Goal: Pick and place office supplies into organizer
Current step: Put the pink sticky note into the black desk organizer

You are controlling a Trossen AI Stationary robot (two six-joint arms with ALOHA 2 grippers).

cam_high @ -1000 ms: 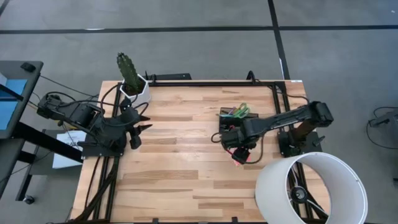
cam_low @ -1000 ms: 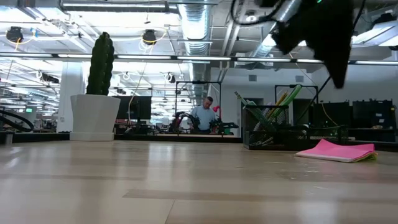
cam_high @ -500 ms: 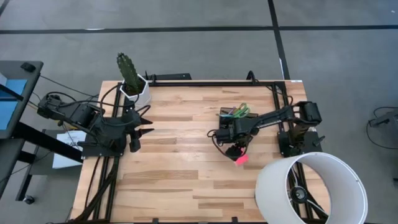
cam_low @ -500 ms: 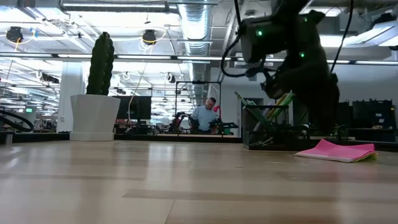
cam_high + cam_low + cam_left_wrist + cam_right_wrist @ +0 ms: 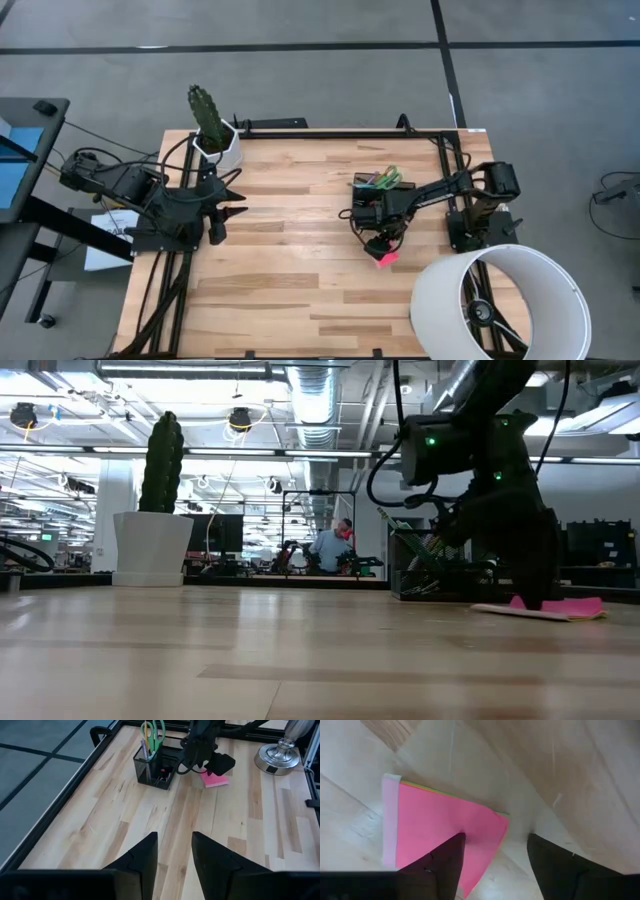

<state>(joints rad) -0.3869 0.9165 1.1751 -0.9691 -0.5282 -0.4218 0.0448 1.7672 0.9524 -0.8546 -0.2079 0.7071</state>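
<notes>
The right gripper (image 5: 380,240) hangs low over the pink sticky-note pad (image 5: 440,832), fingers (image 5: 442,865) spread apart with one over the pad's corner and the other over bare wood; whether they touch it cannot be told. The pad (image 5: 385,257) lies flat on the wooden table (image 5: 290,290), at about five o'clock from the black mesh organizer (image 5: 152,767) and just beside it (green-handled scissors (image 5: 152,732) stand upright inside). Far off at nine o'clock, the left gripper (image 5: 222,205) waits with fingers parted near the potted cactus (image 5: 208,118).
</notes>
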